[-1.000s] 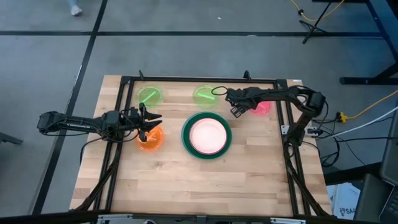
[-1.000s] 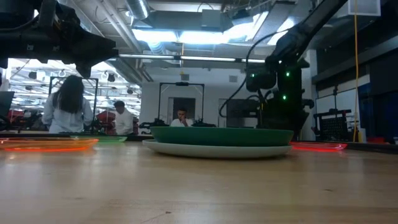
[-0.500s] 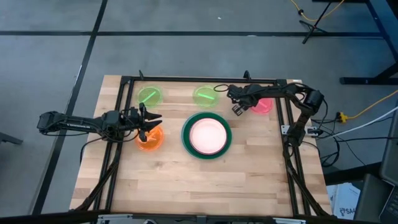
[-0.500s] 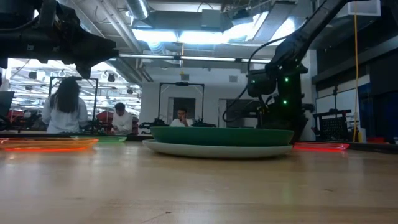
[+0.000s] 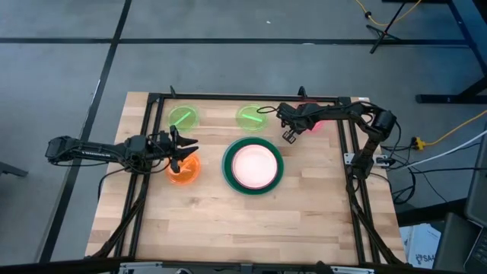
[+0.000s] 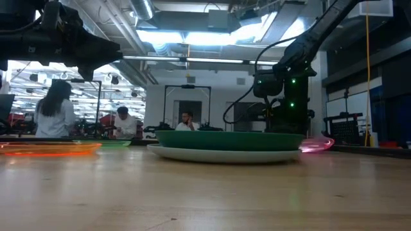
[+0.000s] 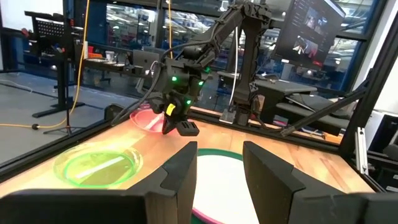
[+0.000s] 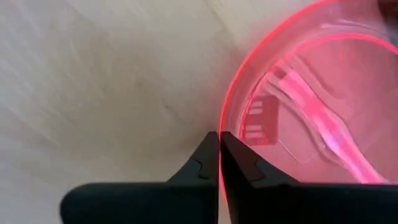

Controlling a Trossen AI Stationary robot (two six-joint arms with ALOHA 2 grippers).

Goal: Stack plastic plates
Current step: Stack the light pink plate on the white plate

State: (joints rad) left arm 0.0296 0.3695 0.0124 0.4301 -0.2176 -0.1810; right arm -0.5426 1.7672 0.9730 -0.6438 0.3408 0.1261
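Observation:
A small translucent pink plate [image 5: 319, 125] sits tilted at the table's far right, with my right gripper [image 5: 298, 129] shut on its rim. In the middle a dark green plate [image 5: 253, 165] with a pale plate inside it rests on a light plate [image 6: 225, 154]. Two lime plates [image 5: 183, 117] [image 5: 250, 116] lie flat along the far side. An orange plate [image 5: 183, 170] lies flat at the left. My left gripper [image 5: 185, 149] hovers open above the orange plate's far edge, with nothing between its fingers [image 7: 186, 171]. My right gripper pinches the pink plate's rim [image 8: 224, 122] between its two shut fingertips, on the side of the plate that faces the table's left. The fingers come from above, pointing down. The plate [image 6: 317, 145] is tilted; whether its held edge still touches the table I cannot tell.
A black frame [image 5: 243, 97] runs along the table's far edge and sides. Bare wood [image 5: 251, 221] fills the table's near half. People [image 6: 56, 115] work in the room beyond the table.
My right gripper has shut on the pink plate's rim and shifted slightly toward the far edge. The plate, which lay flat a second ago, now stands tilted with its held side low and its other side raised.

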